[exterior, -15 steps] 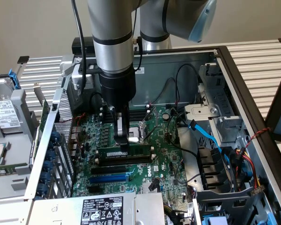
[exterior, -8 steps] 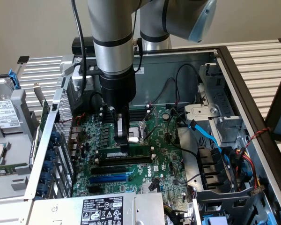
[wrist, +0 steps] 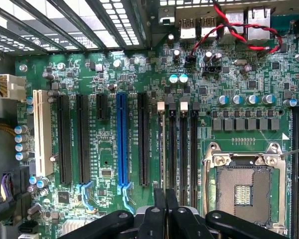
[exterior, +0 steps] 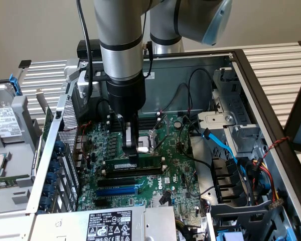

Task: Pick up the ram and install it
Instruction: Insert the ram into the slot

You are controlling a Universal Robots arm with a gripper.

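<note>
Gripper (exterior: 134,156): jaws all but together, with just a thin gap. It looks pinched across the top edge of the ram (exterior: 140,164), fingers one on each face. In the wrist view the fingertips (wrist: 154,211) sit side by side with almost nothing between them, which fits a grip on a thin board. Contact point is partly hidden by the fingers, so "clamped" is a judgement, not certain.

Key relation: the ram is directly under the gripper, no lateral offset. It stands on edge, long axis running across the exterior view's left-right and rising slightly to the right. Grip is about mid-length, so the load looks balanced end to end.

The ram lines up with the memory slot farthest from the CPU socket (exterior: 148,140), parallel to the empty black slots (exterior: 130,173) just beside it. The blue slot (exterior: 118,191) lies further out, toward the power supply (exterior: 110,223). The wrist view looks straight down the slot row, so the gripper axis and slot axis agree.

Can't tell whether the ram is fully seated or only resting in the slot mouth. The end clips are too small to read, and the lower edge is hidden behind the neighbouring slot.

The arm comes in vertical from above, and the cables on the exterior view's right are well apart from it.
</note>
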